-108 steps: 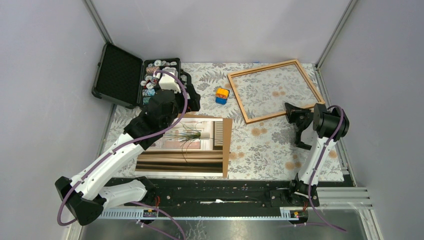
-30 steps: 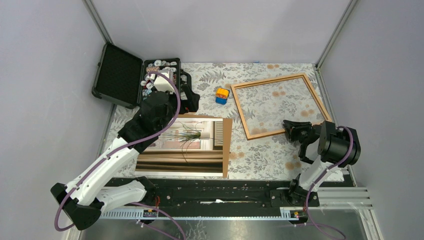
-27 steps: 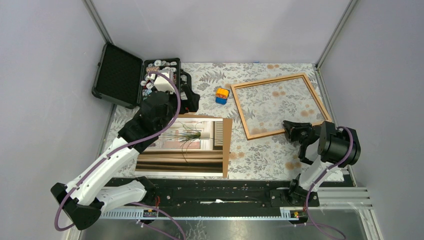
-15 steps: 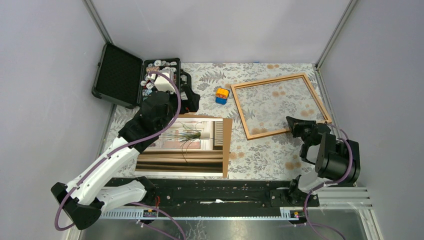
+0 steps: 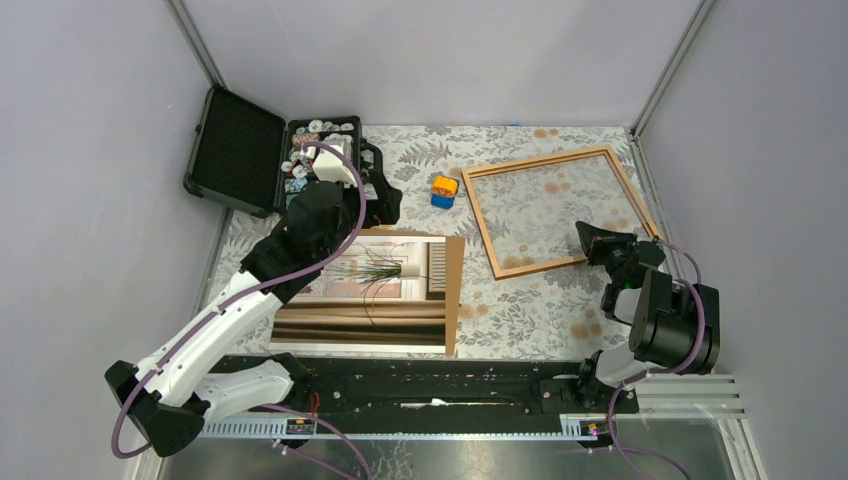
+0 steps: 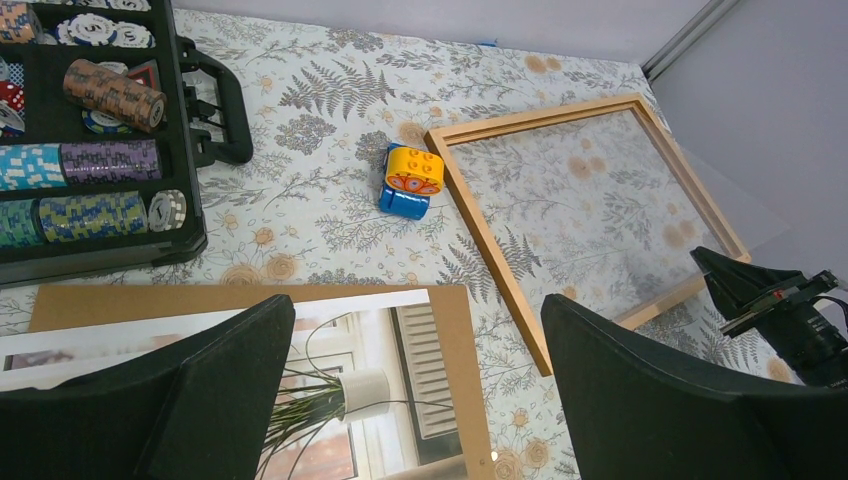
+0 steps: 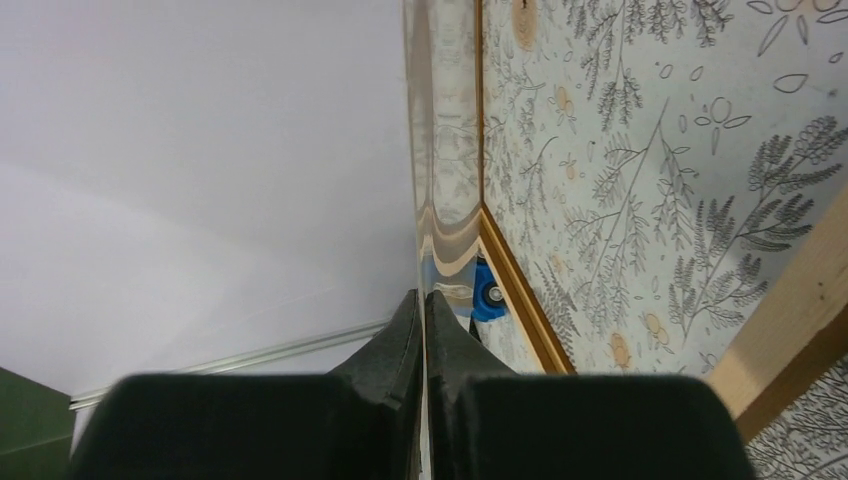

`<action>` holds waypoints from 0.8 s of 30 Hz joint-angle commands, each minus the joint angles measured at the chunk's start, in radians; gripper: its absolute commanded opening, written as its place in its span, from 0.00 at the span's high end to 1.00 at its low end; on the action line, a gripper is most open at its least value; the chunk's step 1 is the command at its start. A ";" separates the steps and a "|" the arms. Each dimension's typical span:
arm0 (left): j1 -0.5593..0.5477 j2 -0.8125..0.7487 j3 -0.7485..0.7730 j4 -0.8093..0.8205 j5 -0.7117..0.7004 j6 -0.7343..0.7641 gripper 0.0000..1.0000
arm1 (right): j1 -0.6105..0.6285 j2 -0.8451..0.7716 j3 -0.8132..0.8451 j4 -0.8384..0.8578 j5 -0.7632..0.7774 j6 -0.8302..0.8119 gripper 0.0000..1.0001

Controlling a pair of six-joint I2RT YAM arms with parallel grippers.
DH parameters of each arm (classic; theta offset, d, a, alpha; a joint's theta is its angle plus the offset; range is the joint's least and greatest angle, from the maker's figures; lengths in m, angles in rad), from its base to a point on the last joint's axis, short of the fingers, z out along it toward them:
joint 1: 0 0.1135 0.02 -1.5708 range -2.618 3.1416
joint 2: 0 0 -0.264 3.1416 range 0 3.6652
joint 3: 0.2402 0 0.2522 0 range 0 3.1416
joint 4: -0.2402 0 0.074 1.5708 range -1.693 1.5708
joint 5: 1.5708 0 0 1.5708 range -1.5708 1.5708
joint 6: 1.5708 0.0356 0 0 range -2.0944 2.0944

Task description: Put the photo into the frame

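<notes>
Right wrist view: right claw (image 7: 422, 300) clenched on edge of clear pane (image 7: 445, 150) at near corner of frame (image 5: 532, 160); left claw (image 6: 415, 330) released above photo (image 5: 370, 290), flat on brown board (image 5: 455, 290). Likely step: removing pane. Next: lift slowly, keep frame still.

The white-linked left arm (image 5: 215, 330) and right arm (image 5: 628, 362) had bulky black joints. Thin purple cables (image 5: 363, 205) looped along both.

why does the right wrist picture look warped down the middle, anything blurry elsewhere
Right wrist: the right gripper is shut on a clear sheet edge-on, which mirrors the floral cloth in wavy strips. Left wrist: the open left gripper looms dark and soft. Top external: even light, no glare.
</notes>
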 commanded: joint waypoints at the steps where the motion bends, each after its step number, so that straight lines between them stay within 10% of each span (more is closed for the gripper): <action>1: 0.004 -0.005 0.004 0.040 0.006 -0.007 0.01 | 0.002 0.022 0.030 0.156 -0.009 0.087 1.00; 24: 0.006 -0.021 0.003 0.040 0.007 -0.006 0.01 | 0.003 -0.075 0.135 -0.100 0.038 -0.060 1.00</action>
